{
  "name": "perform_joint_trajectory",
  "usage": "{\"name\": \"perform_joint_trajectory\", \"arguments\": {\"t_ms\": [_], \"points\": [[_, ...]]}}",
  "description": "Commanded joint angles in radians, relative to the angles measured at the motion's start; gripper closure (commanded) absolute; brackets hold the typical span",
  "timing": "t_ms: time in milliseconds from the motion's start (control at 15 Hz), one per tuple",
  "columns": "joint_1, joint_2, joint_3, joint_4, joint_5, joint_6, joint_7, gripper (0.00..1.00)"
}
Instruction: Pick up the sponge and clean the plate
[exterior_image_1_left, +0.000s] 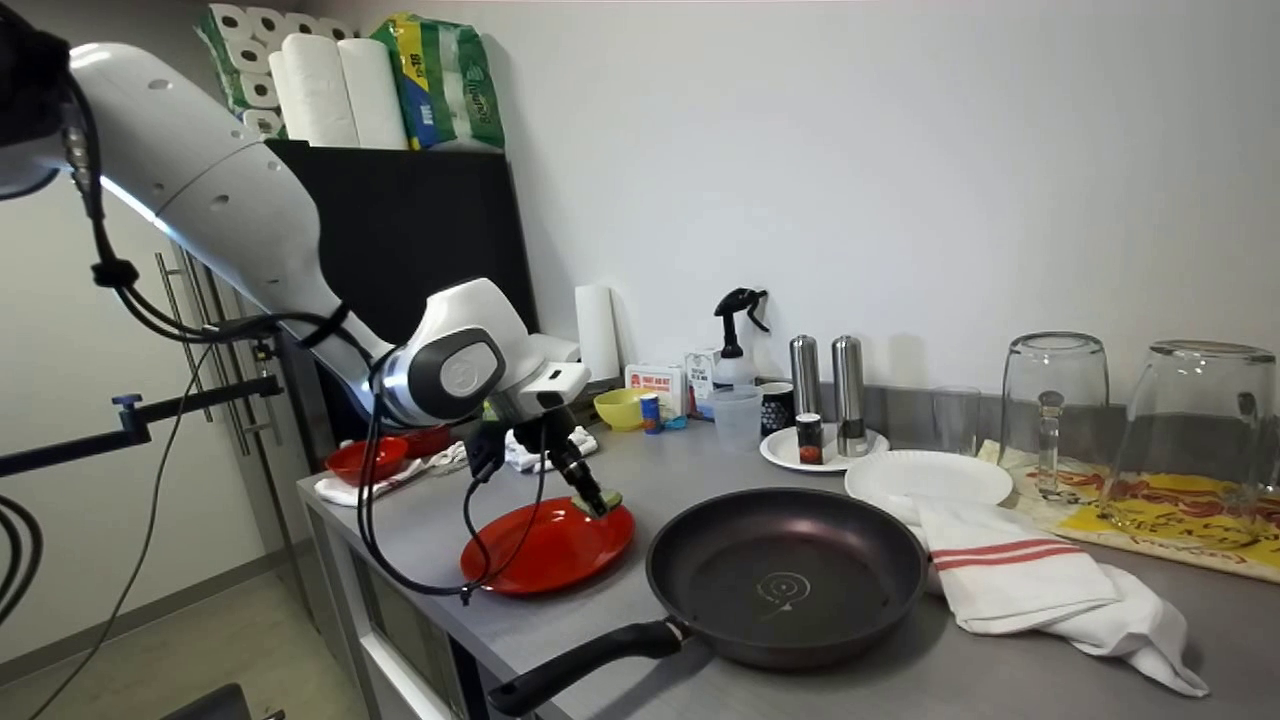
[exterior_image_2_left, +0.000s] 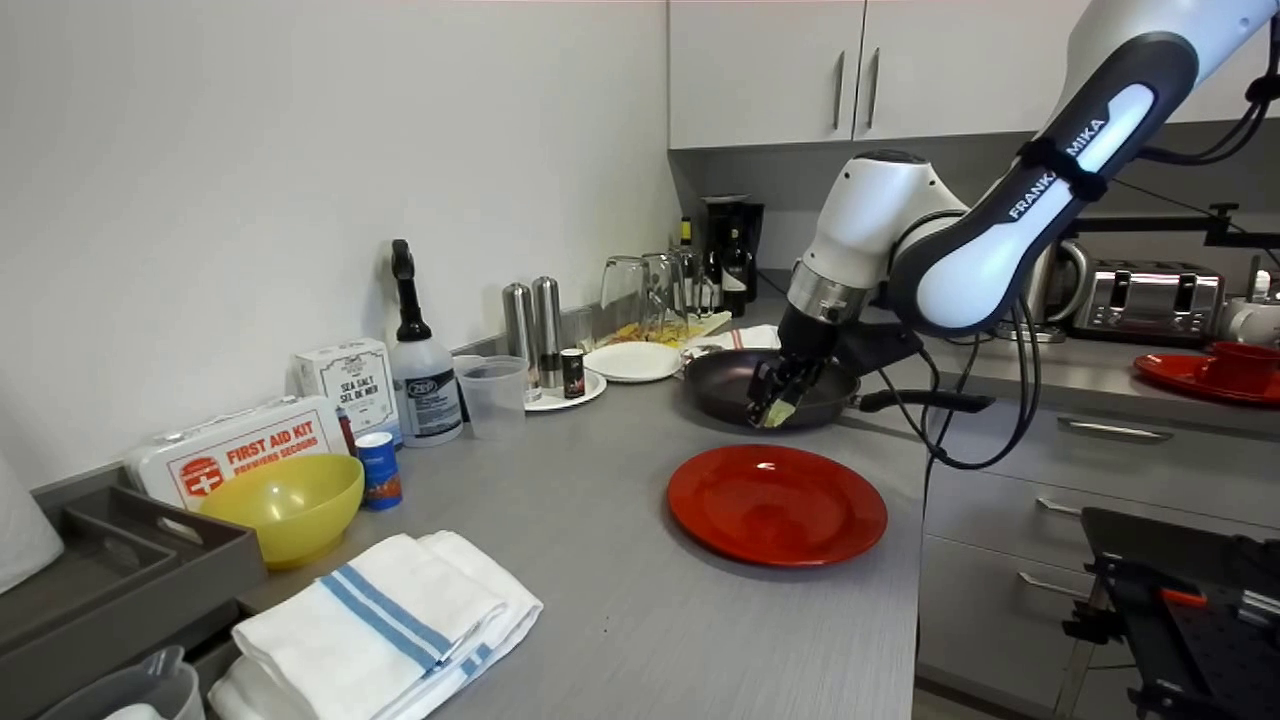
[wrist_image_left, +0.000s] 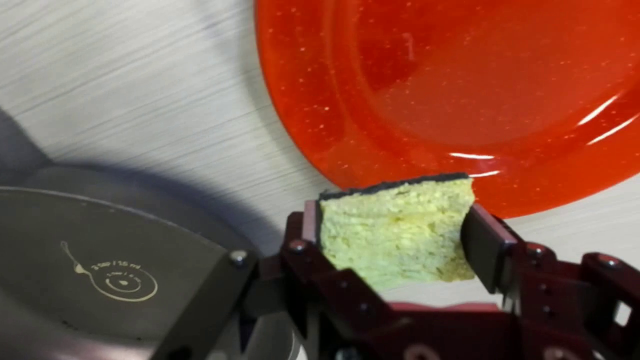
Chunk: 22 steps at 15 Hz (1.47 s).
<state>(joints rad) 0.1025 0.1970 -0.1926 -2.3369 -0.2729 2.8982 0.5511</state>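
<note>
Grey countertop (exterior_image_2_left: 600, 590), faintly streaked, against a white wall (exterior_image_2_left: 300, 150). Sponge (wrist_image_left: 397, 240): one small block, pale yellow-green, open-pored and rough-faced, lower edge uneven, a thin dark layer along the upper edge as seen in the wrist view. Location: in an exterior view, held near the rim of the plate (exterior_image_2_left: 778, 505), on the side toward the frying pan (exterior_image_1_left: 830, 595), a narrow strip of countertop showing between sponge and plate. Gripper (wrist_image_left: 396, 227): clamped on the sponge, pads pressed to two opposite sides. Plate: round, glossy red, lying flat, small pale specks and bright reflections on its surface. Frying pan: black, beside the plate.
</note>
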Motion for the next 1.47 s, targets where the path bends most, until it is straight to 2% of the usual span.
{"name": "perform_joint_trajectory", "arguments": {"t_ms": [0,400,933,1400], "points": [[0.039,0.007,0.014,0.005,0.009,-0.004,0.081,0.57],[0.067,0.030,0.023,0.020,0.009,-0.089,0.109,0.57],[0.022,0.031,0.111,0.077,0.128,-0.353,-0.015,0.57],[0.005,0.046,0.132,0.156,0.126,-0.573,-0.087,0.57]]}}
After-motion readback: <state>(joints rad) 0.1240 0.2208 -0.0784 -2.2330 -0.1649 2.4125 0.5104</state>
